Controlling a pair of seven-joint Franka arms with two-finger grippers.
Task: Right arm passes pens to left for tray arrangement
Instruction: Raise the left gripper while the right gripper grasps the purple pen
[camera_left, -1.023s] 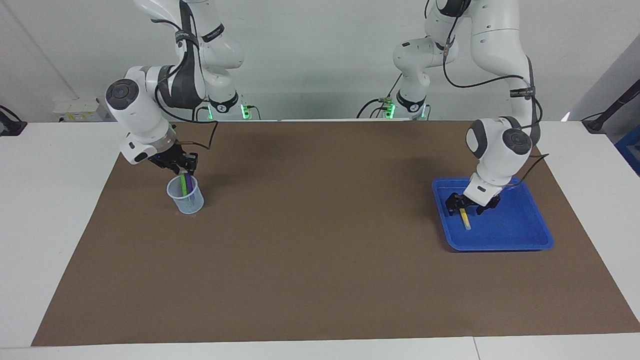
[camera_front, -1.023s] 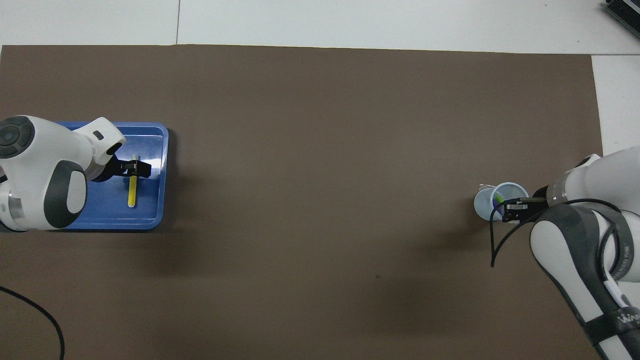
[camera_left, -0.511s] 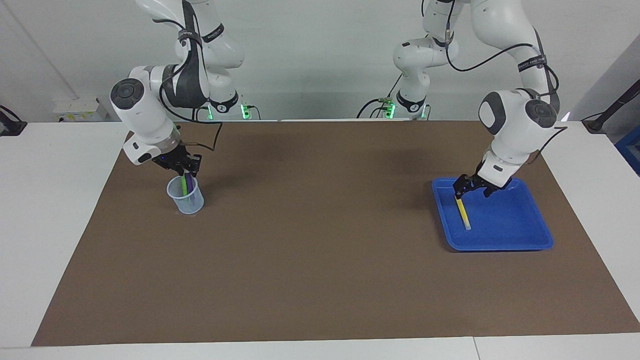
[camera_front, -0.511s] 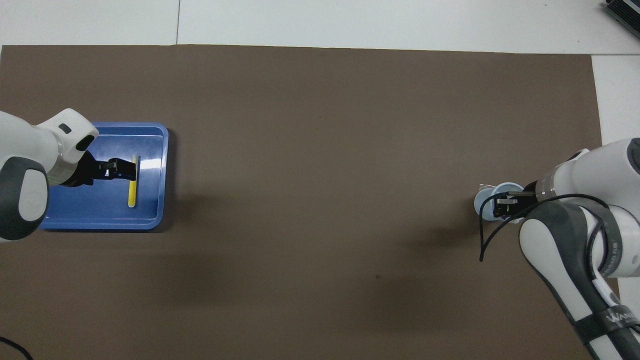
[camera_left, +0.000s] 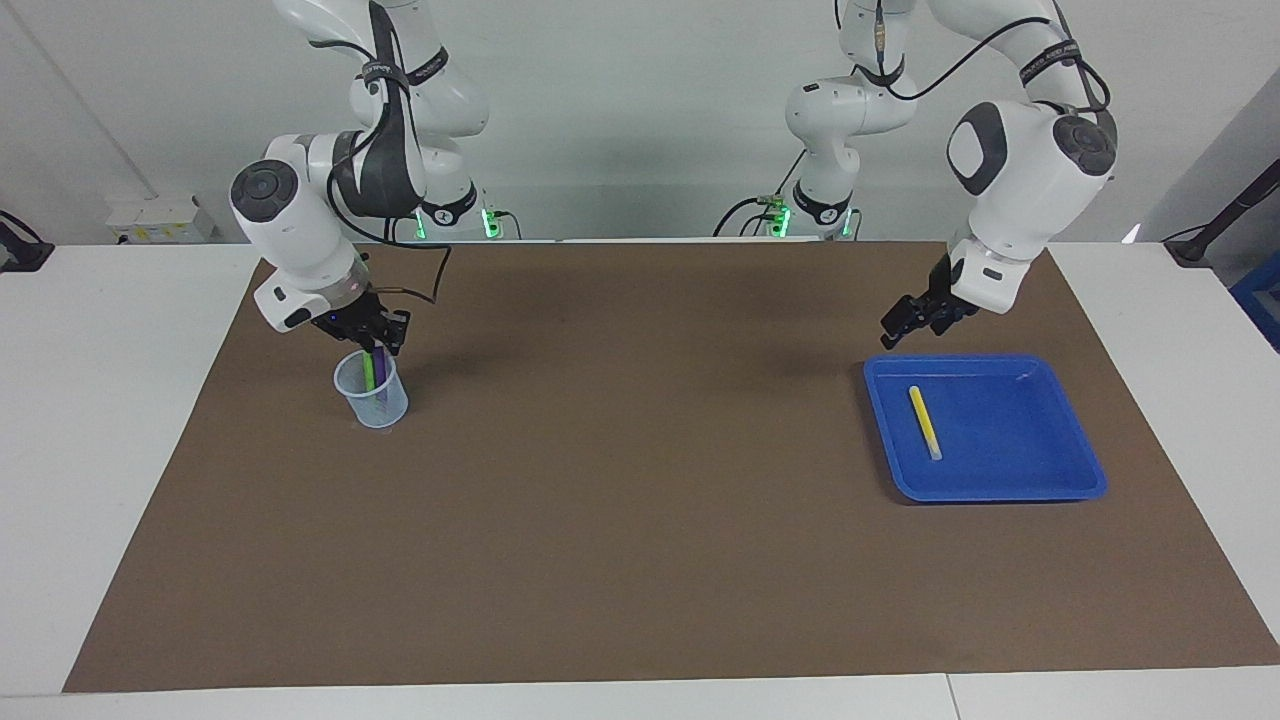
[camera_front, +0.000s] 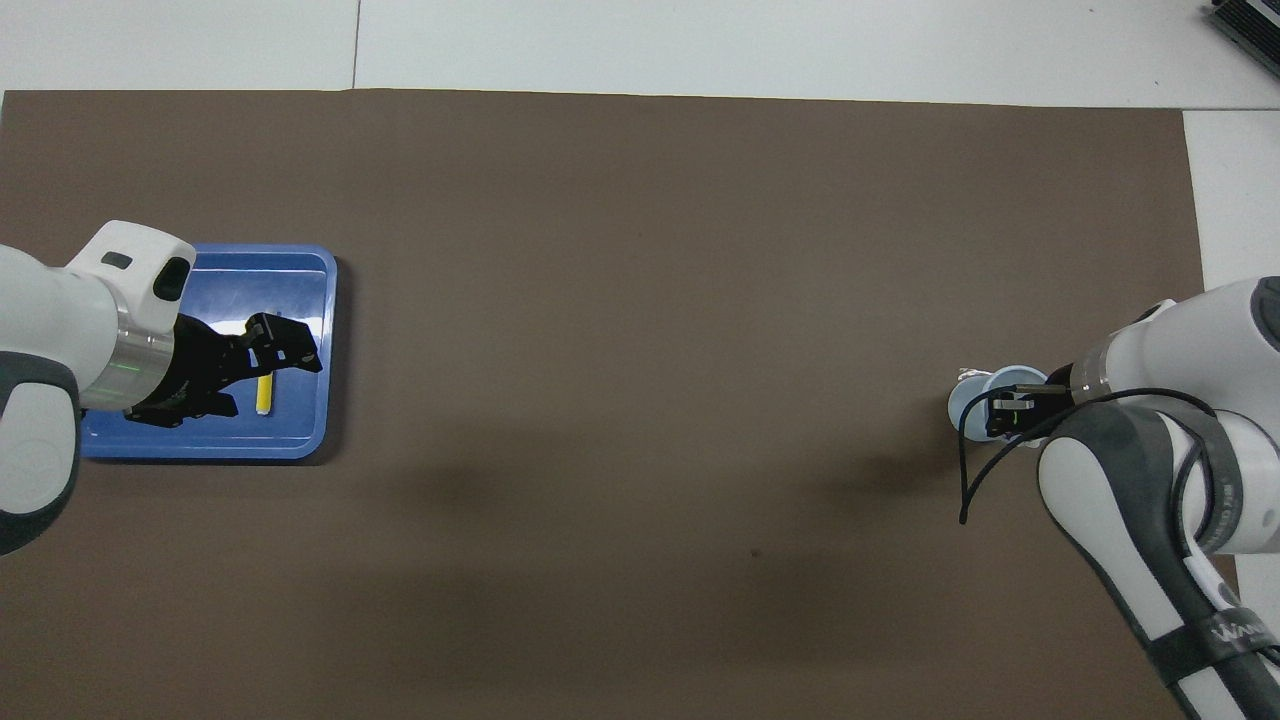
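"Where do things stand?"

"My right gripper (camera_left: 378, 338), over the plastic cup (camera_left: 371, 390), is part open at the purple pen (camera_left: 377, 366); it may tip the cup. Left gripper (camera_left: 912, 321) hangs wide, empty, above the tray (camera_left: 1040, 470), yellow pen (camera_left: 925, 422) inside."

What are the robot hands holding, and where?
The right gripper holds nothing yet, part open at the pens' top ends, in the cup. The left gripper holds nothing.

The left gripper (camera_left: 905, 325) was raised out of the blue tray (camera_left: 1040, 470) and, with its jaws spread, was carried up over the tray. The yellow pen (camera_left: 924, 421) was left lying free in the tray. The right gripper (camera_left: 378, 338) stayed at about the same height over the cup (camera_left: 375, 395).
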